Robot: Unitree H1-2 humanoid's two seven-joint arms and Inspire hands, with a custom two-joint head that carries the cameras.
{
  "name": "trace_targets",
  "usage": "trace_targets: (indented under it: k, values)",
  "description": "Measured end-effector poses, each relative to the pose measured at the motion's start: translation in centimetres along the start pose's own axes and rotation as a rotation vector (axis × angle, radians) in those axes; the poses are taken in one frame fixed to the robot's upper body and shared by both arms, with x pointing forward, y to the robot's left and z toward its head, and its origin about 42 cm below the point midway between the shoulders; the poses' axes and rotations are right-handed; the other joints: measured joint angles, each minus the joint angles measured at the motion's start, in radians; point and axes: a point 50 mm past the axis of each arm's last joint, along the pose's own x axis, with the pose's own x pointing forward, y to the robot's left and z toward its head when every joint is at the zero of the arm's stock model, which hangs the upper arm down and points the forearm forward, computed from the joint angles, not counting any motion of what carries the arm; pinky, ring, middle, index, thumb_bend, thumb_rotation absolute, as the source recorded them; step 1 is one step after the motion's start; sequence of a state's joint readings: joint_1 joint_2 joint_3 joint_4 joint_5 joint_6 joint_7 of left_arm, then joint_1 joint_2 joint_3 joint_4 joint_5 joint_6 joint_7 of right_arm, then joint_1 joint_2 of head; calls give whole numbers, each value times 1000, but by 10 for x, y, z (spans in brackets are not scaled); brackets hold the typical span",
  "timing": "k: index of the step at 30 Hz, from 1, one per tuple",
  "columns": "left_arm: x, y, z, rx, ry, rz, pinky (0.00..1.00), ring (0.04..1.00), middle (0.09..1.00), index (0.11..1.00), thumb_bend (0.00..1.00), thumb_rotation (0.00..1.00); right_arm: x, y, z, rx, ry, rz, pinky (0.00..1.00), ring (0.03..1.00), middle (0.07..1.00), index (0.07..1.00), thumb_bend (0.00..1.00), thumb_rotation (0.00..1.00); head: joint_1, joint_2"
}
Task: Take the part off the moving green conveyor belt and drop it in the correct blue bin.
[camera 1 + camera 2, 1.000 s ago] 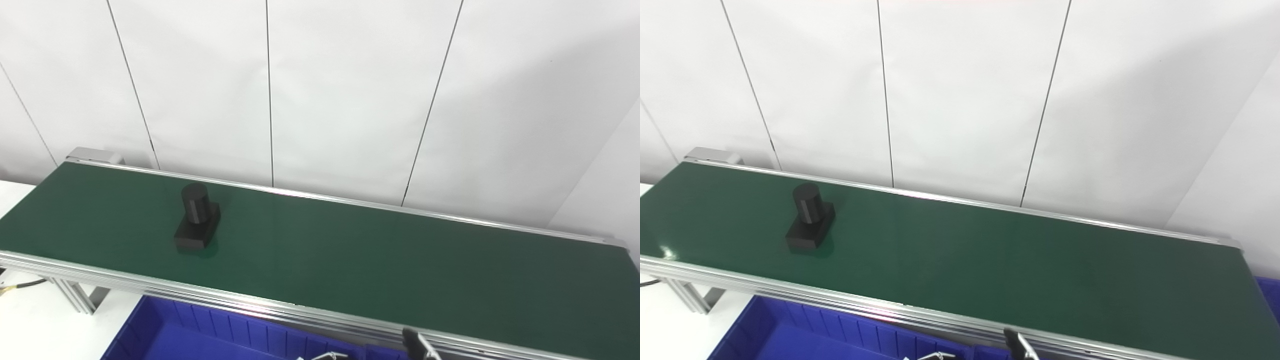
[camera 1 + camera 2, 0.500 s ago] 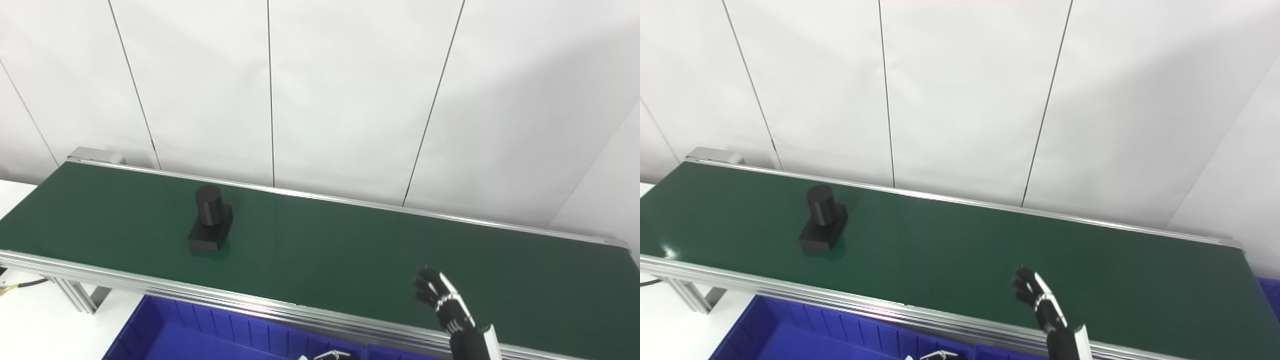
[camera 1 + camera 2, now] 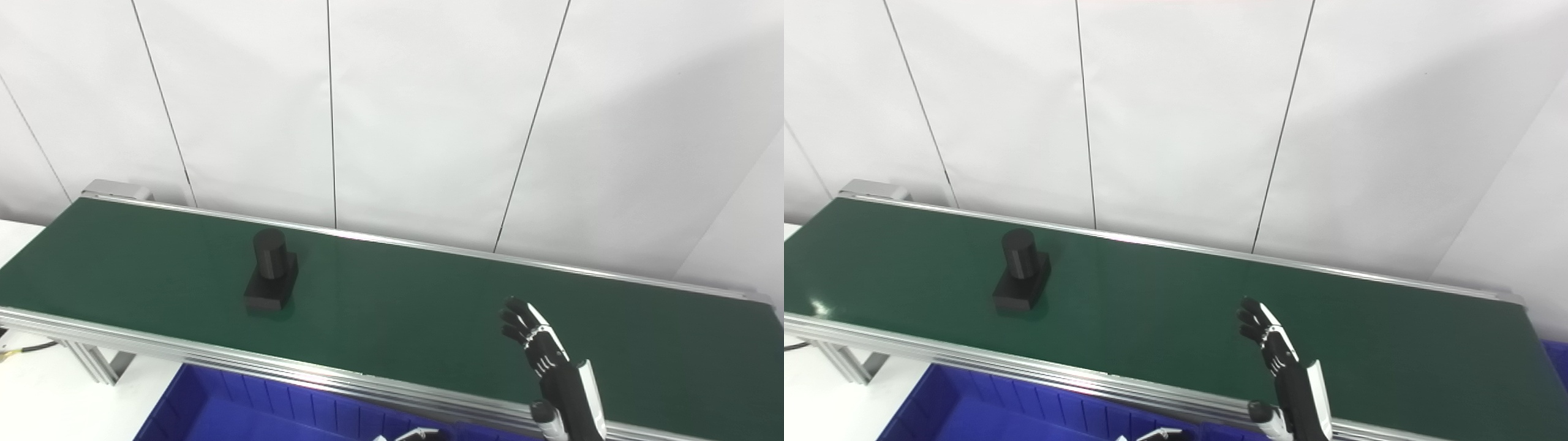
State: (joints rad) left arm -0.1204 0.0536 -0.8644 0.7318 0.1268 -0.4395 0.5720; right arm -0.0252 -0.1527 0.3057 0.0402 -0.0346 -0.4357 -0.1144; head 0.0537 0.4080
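Observation:
A black part (image 3: 271,270), an upright cylinder on a rectangular base, stands on the green conveyor belt (image 3: 398,306), left of its middle. My right hand (image 3: 540,349) is raised over the near side of the belt, well to the right of the part. It is open, its fingers are spread and pointing up, and it holds nothing. Only a pale sliver of my left hand (image 3: 411,434) shows at the bottom edge, over the blue bin (image 3: 245,410). Whether that hand is open or shut cannot be seen.
The blue bin lies below the belt's near aluminium rail (image 3: 245,358). A corner of a second blue bin (image 3: 1557,361) shows past the belt's right end. White wall panels stand close behind the belt, and a white table (image 3: 37,392) lies at the lower left.
The part has ridden to the right on the belt. My right hand has risen from the bottom edge to stand open over the belt's near side.

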Motion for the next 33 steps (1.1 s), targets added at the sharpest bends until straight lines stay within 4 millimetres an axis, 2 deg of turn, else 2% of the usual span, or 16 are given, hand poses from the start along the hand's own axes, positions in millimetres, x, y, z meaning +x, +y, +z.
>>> trace_targets:
  k: [8,14,20,24,27,33]
  values:
    - [8,-3,16,23,-88,-5,613,727,772,747,1000,876,0,-3,-12,15,42,10,824,858,890,880,821,886,12,-5]
    - [7,-6,18,18,-92,-1,597,719,763,737,1000,858,4,-3,-24,45,81,15,820,848,880,883,768,880,25,-9]
    - [7,-8,19,9,-89,0,600,706,755,726,1000,854,35,2,-28,50,62,46,811,832,871,875,772,872,34,-14]
    - [8,-9,20,-3,-84,0,593,701,752,724,1000,866,59,8,-29,35,46,74,789,814,859,860,829,852,38,-12]
    - [7,-11,20,-4,-86,-6,593,699,753,727,1000,872,71,13,-31,31,45,84,788,814,861,861,850,846,40,-14]
    - [7,-12,21,-5,-89,-8,597,705,759,730,1000,871,87,12,-30,18,35,99,765,811,867,868,816,824,38,-15]
